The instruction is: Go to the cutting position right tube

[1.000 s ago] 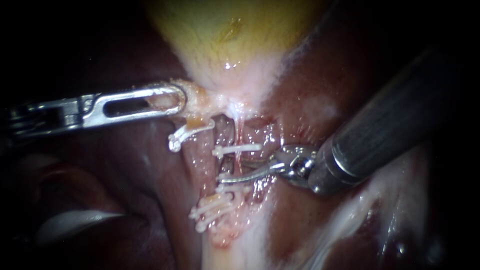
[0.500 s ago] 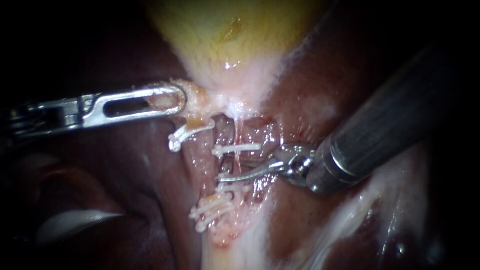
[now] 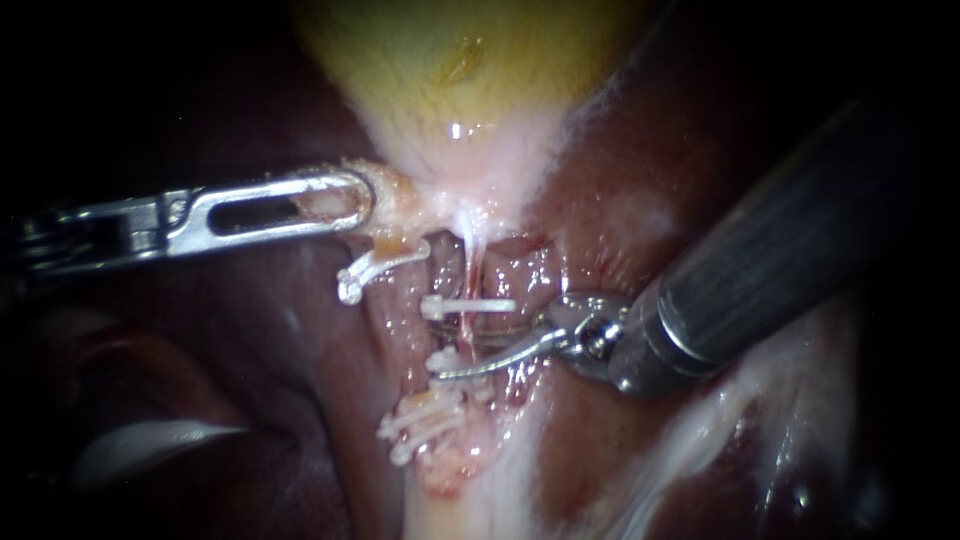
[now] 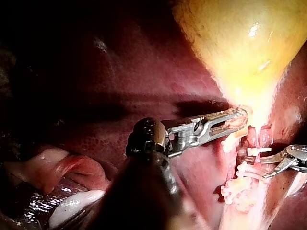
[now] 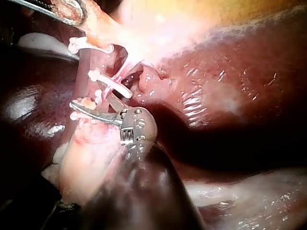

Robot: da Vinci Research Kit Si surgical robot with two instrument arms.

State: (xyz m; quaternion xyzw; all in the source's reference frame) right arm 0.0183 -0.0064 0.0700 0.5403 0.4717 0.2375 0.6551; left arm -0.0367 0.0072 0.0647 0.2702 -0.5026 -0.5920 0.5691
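2 instruments show in the endoscope view: the left instrument (image 3: 350, 200) is closed on the gallbladder (image 3: 450, 80) neck, and the right instrument (image 3: 458, 352) has its blades slightly apart at the right tube (image 3: 467, 272), just under a white clip (image 3: 470, 304). The left wrist view confirms that grip. In the right wrist view the tube seems to lie between the blades.

Upper gallbladder (image 3: 470, 80) beyond the endoscope view's top edge.

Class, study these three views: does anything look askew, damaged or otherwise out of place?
The upper clip, under the left instrument that grips the gallbladder, sits slanted, its end jutting off the tube; the middle clip lies level. Nothing else stands out.
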